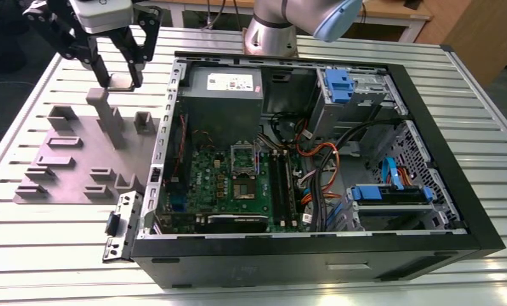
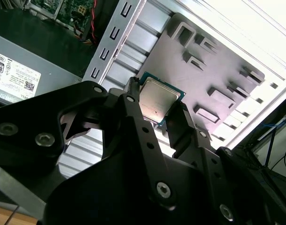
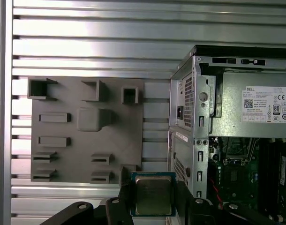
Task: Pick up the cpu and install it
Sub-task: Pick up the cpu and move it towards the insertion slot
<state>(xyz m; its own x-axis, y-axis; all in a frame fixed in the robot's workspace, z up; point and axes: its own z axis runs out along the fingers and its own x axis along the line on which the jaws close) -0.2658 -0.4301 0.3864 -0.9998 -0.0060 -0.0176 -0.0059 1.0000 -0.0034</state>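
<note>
So the gripper was hanging outside the computer case, off its power-supply end and above the grey fixture plate that lay on the slatted table right beside the case. Both wrist views showed the cpu clamped between the two fingers, lifted clear of the plate. The fingers were closed on two opposite edges, with the metal top facing the cameras and nothing pressing on that face. The chip looked roughly level in the grip, not cocked to one side.

Inside the case, the motherboard sat near the middle, and the socket on it looked open and uncovered. The chip was nowhere near it yet, and the case wall stood between the two.

My take on handling: this thing should be very light and totally stiff, so weight isn't the worry. The metal lid looks slick and the rim is thin, so an edge pinch like this one seems the right hold. I'd guess the underside is the delicate part, so keep off it and don't squeeze hard.
</note>
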